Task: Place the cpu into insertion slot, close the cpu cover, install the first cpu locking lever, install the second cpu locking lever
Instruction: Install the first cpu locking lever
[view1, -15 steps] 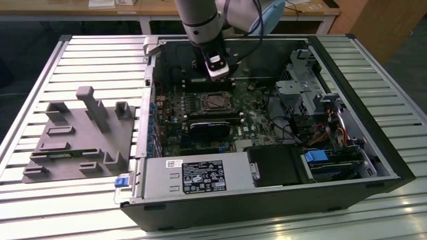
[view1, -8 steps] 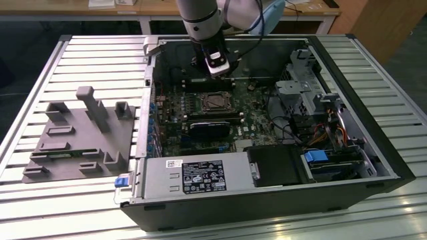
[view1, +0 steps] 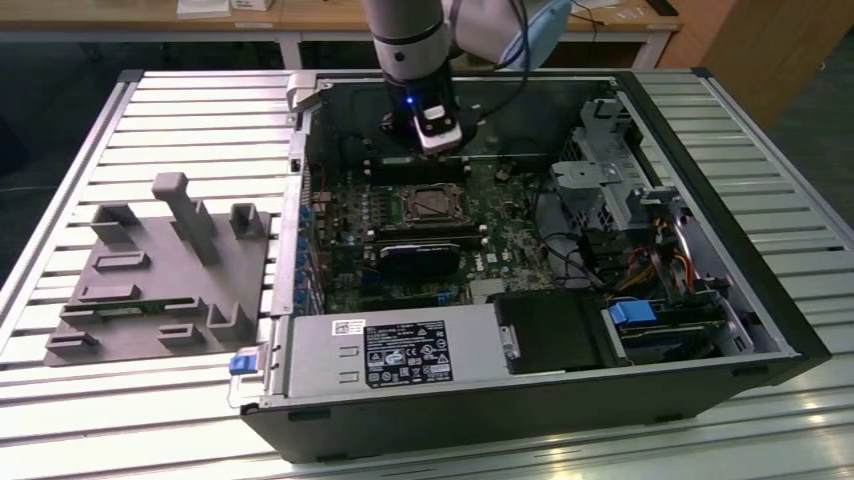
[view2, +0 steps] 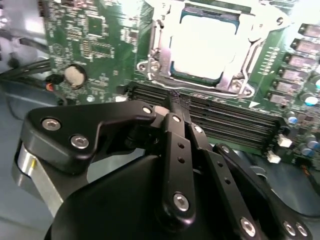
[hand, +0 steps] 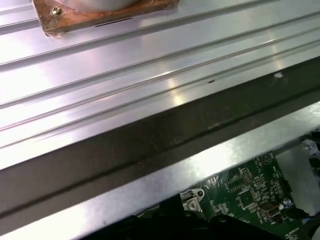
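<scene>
The cpu (view2: 204, 42) lies flat in the insertion slot (view1: 430, 203), its pale metal top showing. The cpu cover (view2: 156, 47) is a silver frame lying down around the chip. A thin metal lever (view2: 200, 82) runs along the frame's near edge. My gripper (view2: 177, 101) hangs just off the socket, above the black memory slots (view2: 225, 120), fingers shut together with nothing between them. In the exterior view the gripper (view1: 441, 150) stands inside the open case, just behind the socket and near the back wall.
The computer case (view1: 747, 330) lies open on a slatted metal table (view1: 200, 110). A grey fixture (view1: 160, 270) sits at the exterior view's left. A power supply (view1: 387, 355) fills the case front, drive bays (view1: 627, 190) its right. A case wall (hand: 150, 145) crosses the first wrist view.
</scene>
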